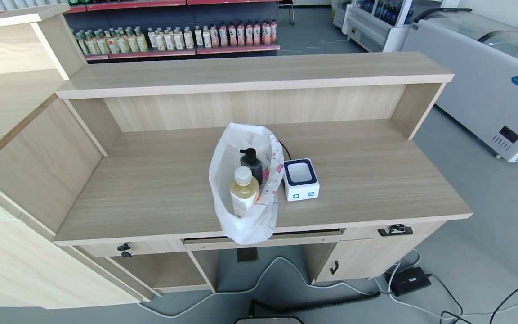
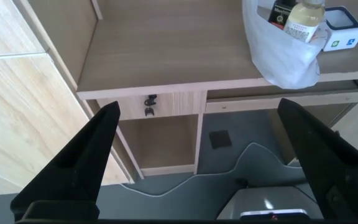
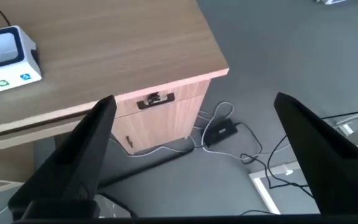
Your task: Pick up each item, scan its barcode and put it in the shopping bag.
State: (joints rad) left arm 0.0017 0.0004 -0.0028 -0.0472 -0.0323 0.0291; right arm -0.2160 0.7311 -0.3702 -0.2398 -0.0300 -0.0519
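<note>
Head view: a white, thin plastic shopping bag (image 1: 224, 164) stands upright near the front edge of a light wood-grain checkout counter (image 1: 151, 180), its lower part bulging slightly over that edge. Inside the bag sit a pale yellow drink bottle with a white cap (image 1: 243, 191), towards the front, and a black pump-top bottle (image 1: 251, 163) just behind it, both upright with their tops showing in the bag's open mouth. Just beside the bag, on its right, sits a small white box-shaped barcode scanner with a dark blue top frame (image 1: 301, 179), close enough that it may touch the plastic. A thin black cable (image 1: 284, 150) runs from behind the scanner towards the back of the counter. In the left wrist view, the left gripper (image 2: 196, 106) hangs in front of the counter edge and well above the counter top, over the grey floor, its two black fingers (image 2: 79, 162) spread wide with nothing between them. In the right wrist view, the right gripper (image 3: 194, 98) is likewise off the counter's right front corner, fingers wide apart and empty. Behind the counter stand red shelves of bottled drinks (image 1: 173, 38), and white chest freezers (image 1: 475, 76) line the right side.
</note>
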